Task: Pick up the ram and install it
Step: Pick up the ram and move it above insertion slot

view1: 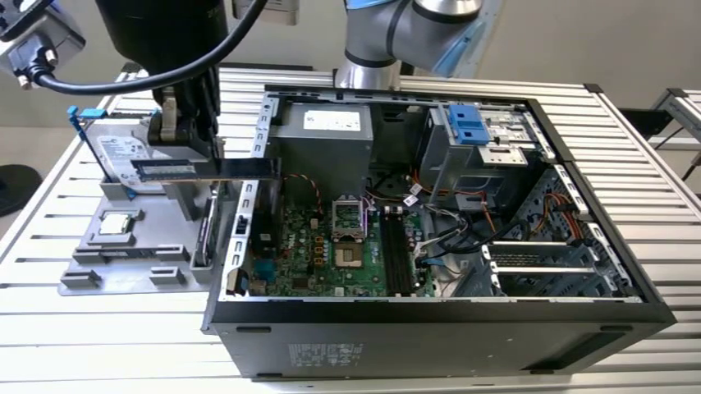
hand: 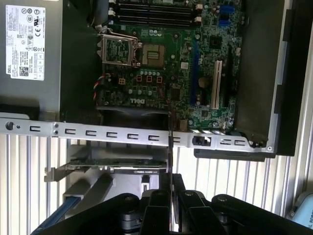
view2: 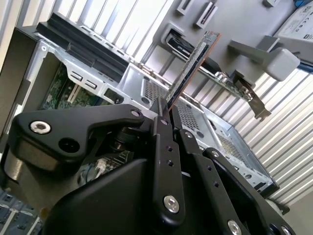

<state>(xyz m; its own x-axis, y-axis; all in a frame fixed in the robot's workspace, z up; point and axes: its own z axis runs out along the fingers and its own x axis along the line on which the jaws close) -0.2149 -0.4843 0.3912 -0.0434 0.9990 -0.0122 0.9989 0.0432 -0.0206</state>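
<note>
The ram (view1: 235, 168) is seen as a long, thin, flat stick with a dark face. It is held level in the air in the upper left part of the exterior view, over the border between the grey plastic tray (view1: 143, 250) and the side wall of the open computer case (view1: 438, 332). It is gripped near its middle by the gripper (view1: 180, 156). The black, matt fingers (view2: 166, 161) are pressed against its two flat faces, so the board is pinched between them. In the second wrist view the ram (view2: 191, 66) is shown edge-on, and a row of fine contacts is seen along one long side.

The gripper is pointed downward from a dark, round wrist, and a thick black cable (view1: 143, 80) is looped beside it. Inside the case a green motherboard (view1: 328, 246) is laid flat, with long black memory slots (view1: 395, 254) near its middle. A silver hard drive (view1: 115, 152) is stood on the tray just beside the gripper, toward the left edge of the frame. Everything is placed on a table (view1: 110, 345) made of ribbed aluminium profiles.
</note>
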